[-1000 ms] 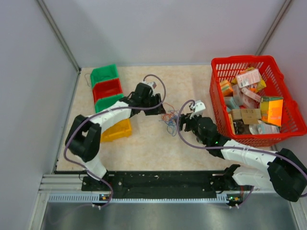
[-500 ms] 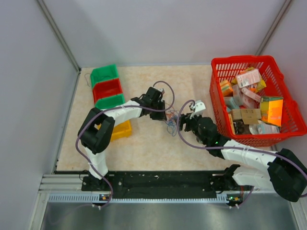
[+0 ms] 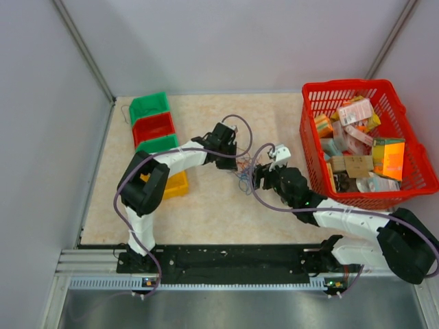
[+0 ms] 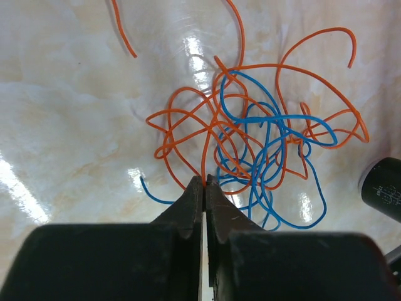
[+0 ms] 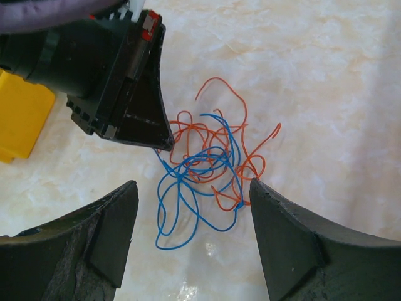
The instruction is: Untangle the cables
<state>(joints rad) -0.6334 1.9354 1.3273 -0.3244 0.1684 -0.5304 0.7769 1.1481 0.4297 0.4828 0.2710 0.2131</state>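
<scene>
Left gripper (image 4: 204, 183): you have it clamped tight on an orange strand (image 4: 206, 153) at the tangle's edge.
Right gripper (image 5: 193, 188): your jaws stand wide above the tangle, holding nothing.
Cables (image 3: 241, 175): orange and blue knot on the marbled table (image 3: 206, 212), between your grippers.

Overhead plus two close wrist views over cables (image 4: 250, 144)

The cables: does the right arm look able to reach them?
Probably yes. The open right tool hovers over the cables, nothing between; the left tool, shut at the tangle's edge on an orange strand, leaves the rest free.
</scene>
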